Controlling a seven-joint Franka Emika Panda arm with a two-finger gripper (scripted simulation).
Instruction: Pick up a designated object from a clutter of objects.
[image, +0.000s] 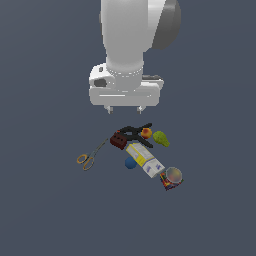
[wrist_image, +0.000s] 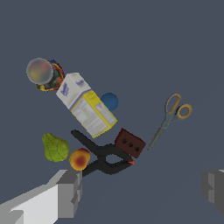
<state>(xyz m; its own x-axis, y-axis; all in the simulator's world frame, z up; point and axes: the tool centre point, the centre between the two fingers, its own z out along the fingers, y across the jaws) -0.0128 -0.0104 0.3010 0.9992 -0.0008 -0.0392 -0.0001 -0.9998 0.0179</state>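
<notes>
- The white arm's gripper (image: 125, 108) hangs above the clutter, fingers spread wide and holding nothing.
- The small scissors with orange-yellow loop handles and thin grey blades (image: 91, 155) lie flat at centre left of the exterior view, just beside the dark red block (image: 118, 141), blades pointing toward it.
- Judged status: approach only; descent, grasp and lift remain.

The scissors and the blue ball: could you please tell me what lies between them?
Nothing: in the wrist view, bare floor separates the scissors from the blue ball; the dark red block sits off that line.
</notes>
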